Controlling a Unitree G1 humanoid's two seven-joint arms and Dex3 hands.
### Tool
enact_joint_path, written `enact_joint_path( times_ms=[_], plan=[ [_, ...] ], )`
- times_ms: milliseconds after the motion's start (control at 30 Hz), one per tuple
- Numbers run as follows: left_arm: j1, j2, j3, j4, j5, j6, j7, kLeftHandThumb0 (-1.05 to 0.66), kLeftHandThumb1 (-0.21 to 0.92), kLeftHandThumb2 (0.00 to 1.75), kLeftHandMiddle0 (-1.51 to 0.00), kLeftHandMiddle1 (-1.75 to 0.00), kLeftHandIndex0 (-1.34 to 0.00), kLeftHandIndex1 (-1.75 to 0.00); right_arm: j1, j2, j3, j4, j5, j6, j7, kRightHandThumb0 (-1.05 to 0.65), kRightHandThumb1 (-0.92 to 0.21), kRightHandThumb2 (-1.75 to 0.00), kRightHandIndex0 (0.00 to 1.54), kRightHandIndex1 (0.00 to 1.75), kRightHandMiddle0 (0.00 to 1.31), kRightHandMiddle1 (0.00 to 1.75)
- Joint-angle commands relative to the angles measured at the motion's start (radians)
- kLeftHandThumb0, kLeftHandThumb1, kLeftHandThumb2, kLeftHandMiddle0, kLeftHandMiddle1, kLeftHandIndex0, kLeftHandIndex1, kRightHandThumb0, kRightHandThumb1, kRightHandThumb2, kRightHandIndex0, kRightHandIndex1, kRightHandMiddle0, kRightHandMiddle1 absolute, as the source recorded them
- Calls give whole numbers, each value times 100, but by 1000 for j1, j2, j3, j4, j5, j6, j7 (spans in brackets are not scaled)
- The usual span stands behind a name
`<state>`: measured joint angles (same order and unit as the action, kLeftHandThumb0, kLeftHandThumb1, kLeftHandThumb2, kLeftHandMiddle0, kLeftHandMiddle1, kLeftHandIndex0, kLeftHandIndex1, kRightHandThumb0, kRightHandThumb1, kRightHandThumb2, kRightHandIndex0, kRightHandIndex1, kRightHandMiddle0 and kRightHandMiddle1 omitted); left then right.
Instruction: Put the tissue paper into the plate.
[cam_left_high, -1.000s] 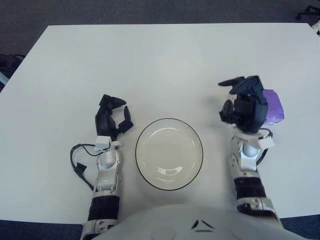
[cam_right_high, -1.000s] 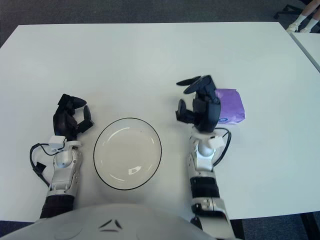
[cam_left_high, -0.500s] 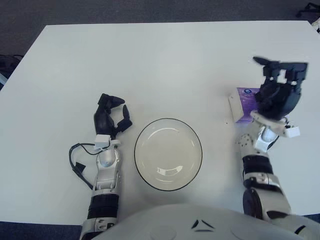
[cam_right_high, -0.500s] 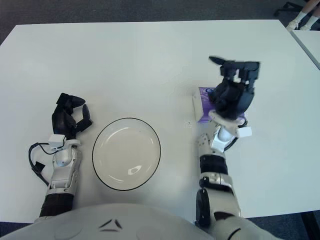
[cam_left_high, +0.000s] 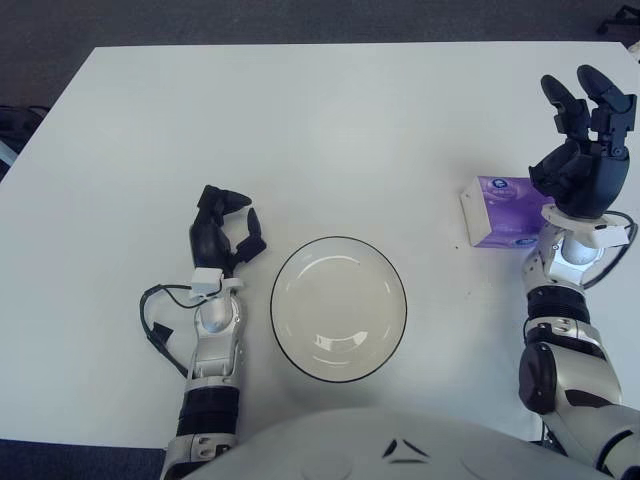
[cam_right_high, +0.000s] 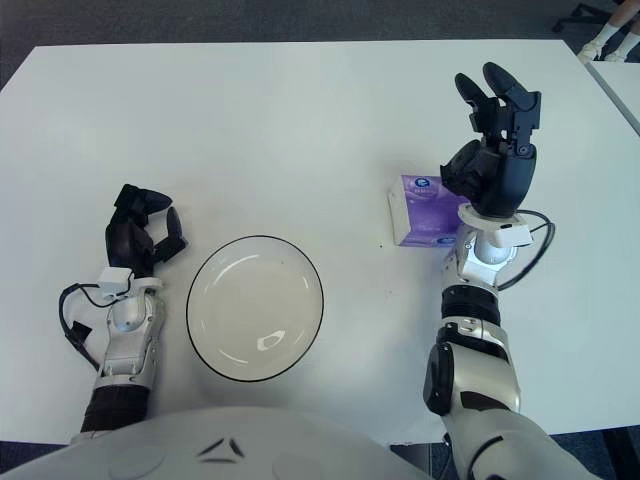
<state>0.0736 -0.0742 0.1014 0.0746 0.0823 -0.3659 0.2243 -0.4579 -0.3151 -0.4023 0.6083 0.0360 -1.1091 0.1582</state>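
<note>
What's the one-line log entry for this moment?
right hand: open, at right side of purple tissue pack, no grasp | pack: on white table | off-white plate: empty | left hand: idle left of plate

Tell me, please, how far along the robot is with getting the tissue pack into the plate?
Nothing is done yet: the plate holds nothing, and the purple tissue pack lies on the table to the plate's right. In hand: the right hand is raised by the pack's right edge, fingers spread, holding nothing. The left hand shows left of the plate. Grasping, carrying and placing remain.
</note>
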Motion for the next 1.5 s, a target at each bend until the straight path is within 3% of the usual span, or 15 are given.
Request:
enact_joint_path(
  times_ms=[0, 133, 267, 467, 667, 700, 767, 833, 1000, 1367, 1467],
  plan=[
    [65, -14, -6, 94, 3, 42, 5, -43, 49, 111, -84, -175, -47, -175, -25, -127, -42, 29, -277, 165, -215, -77, -92, -126, 0, 0, 0, 3],
    [67, -16, -9, 92, 2, 44, 3, -42, 49, 111, -84, -175, -47, -175, -9, -158, -14, 60, -262, 314, -239, -75, -92, -127, 0, 0, 0, 1],
    [67, -18, -12, 92, 3, 45, 3, -42, 50, 110, -83, -175, -47, -175, -4, -193, 15, 117, -285, 324, -279, -74, -92, -127, 0, 0, 0, 0],
    [65, -20, -12, 95, -1, 50, 1, -42, 50, 110, -82, -175, -46, -175, 1, -256, 76, 83, -350, 386, -325, -77, -92, -124, 0, 0, 0, 0],
    [60, -19, -13, 103, 0, 47, 1, -42, 50, 110, -83, -175, -46, -175, 166, -284, 72, -358, -469, 604, -288, -75, -92, -122, 0, 0, 0, 0],
    [59, -19, -13, 105, 1, 47, 1, -42, 50, 110, -84, -175, -46, -175, 213, -273, 57, -503, -498, 677, -244, -74, -92, -116, 1, 1, 0, 11],
    [58, -18, -13, 107, 1, 48, 0, -42, 50, 110, -84, -175, -47, -175, 269, -264, 41, -696, -536, 779, -171, -73, -92, -117, 0, 0, 0, 5],
    [55, -18, -14, 109, 1, 50, 0, -42, 50, 110, -84, -175, -47, -175, 296, -264, 43, -803, -550, 839, -114, -72, -92, -115, 0, 0, 0, 2],
    [47, -19, -14, 113, 7, 66, 3, -42, 50, 110, -85, -175, -47, -175, 299, -335, 63, -678, -508, 789, -89, -71, -92, -111, 1, 1, 1, 1],
    [26, -20, -16, 148, -2, 42, 0, -42, 49, 111, -83, -175, -47, -175, 341, -404, 57, -755, -508, 889, -6, -74, -92, -111, 2, 2, 0, 1],
    [21, -21, -17, 153, -6, 42, -4, -42, 49, 111, -82, -175, -47, -175, 343, -433, 46, -674, -494, 859, -26, -73, -92, -111, 2, 2, 0, 0]
  ],
)
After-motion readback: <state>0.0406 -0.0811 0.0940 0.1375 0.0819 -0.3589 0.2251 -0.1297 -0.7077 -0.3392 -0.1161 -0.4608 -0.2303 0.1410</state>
